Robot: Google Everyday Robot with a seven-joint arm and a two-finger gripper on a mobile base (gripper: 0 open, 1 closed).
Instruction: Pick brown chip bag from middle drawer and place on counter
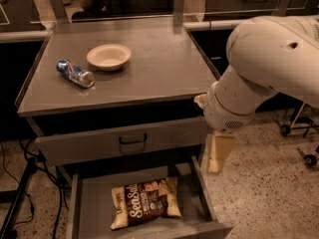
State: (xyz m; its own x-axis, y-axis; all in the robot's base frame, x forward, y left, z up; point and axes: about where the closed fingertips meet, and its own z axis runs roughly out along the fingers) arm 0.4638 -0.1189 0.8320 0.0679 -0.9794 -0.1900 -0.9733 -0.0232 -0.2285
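Note:
The brown chip bag (pixel 145 202) lies flat on the floor of the pulled-out middle drawer (pixel 93 209), near its centre, white script facing up. The grey counter (pixel 159 68) is the cabinet top above it. My gripper (pixel 218 157) hangs from the big white arm at the cabinet's right side, beside the drawer's right wall, above and right of the bag, apart from it. Nothing shows in it.
A blue-silver can (pixel 75 73) lies on its side at the counter's left, with a cream bowl (pixel 108 57) behind it. The upper drawer front (pixel 132 139) with a dark loop handle stands slightly out. Cables (pixel 30 183) hang at the left. Chair wheels (pixel 309 158) stand at the right.

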